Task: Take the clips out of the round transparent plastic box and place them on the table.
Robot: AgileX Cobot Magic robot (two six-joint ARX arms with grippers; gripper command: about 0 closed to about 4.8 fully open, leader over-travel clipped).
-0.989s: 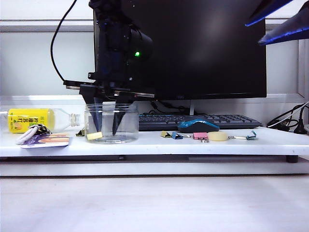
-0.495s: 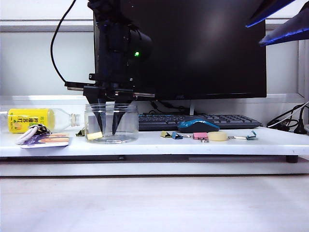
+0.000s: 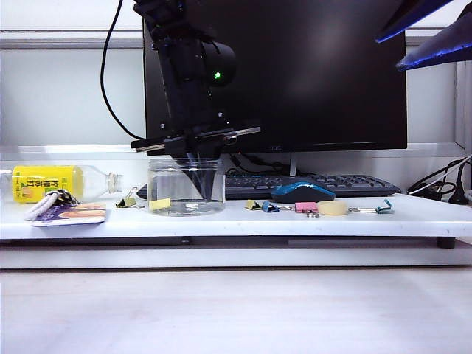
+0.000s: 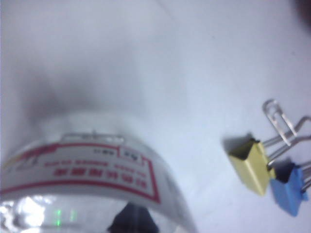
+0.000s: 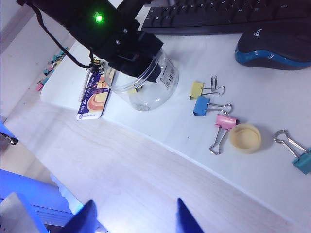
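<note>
Left claw (image 3: 198, 188) inside round transparent plastic box (image 3: 186, 187) on tabletop (image 3: 346, 218), jaws together; grip on yellow clip (image 3: 160, 204) unconfirmed. Lift straight, clear rim. Right claw (image 5: 133, 216) apart, well away.

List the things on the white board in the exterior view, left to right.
Bottle → card → jar, left tool inside → yellow clip → blue clip → pink clip → cream cap → teal clip.
</note>
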